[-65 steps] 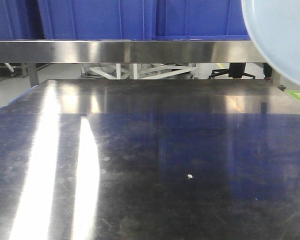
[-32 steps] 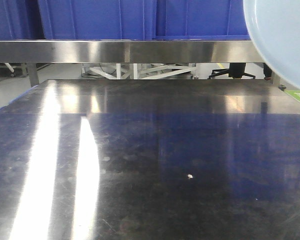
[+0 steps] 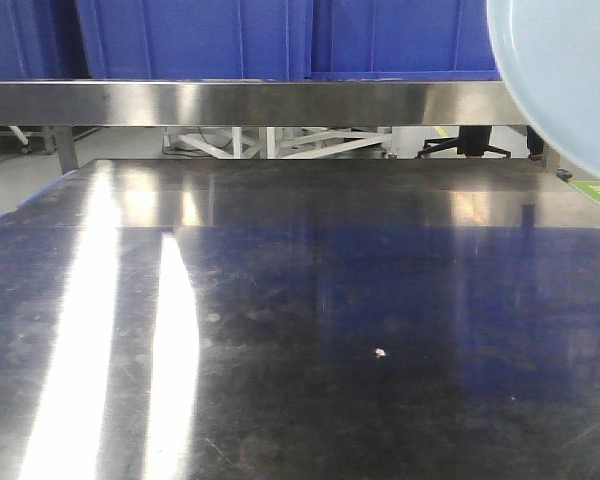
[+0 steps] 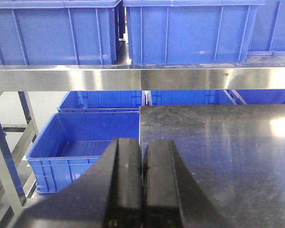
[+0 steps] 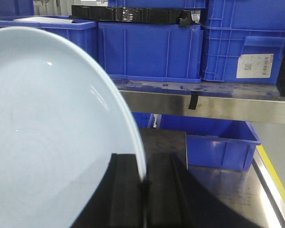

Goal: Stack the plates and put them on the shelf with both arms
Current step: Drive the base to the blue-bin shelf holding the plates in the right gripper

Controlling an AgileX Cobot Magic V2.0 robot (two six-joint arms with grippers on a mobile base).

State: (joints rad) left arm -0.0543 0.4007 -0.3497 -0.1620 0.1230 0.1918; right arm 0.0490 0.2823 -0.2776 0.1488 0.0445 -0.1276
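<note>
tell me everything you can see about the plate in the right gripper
The plate is large, round and shallow, pale bluish-white and glossy, with a raised rim and faint concentric rings inside. It is held off the table, tilted steeply, its rim pinched in the right gripper. The front view shows only part of it, at the upper right.

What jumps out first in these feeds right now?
The pale plate fills the left of the right wrist view, its rim pinched in the right end effector. Blue bins line the steel shelf behind. The left end effector is shut, empty, facing the glossy table at its left edge.
</note>
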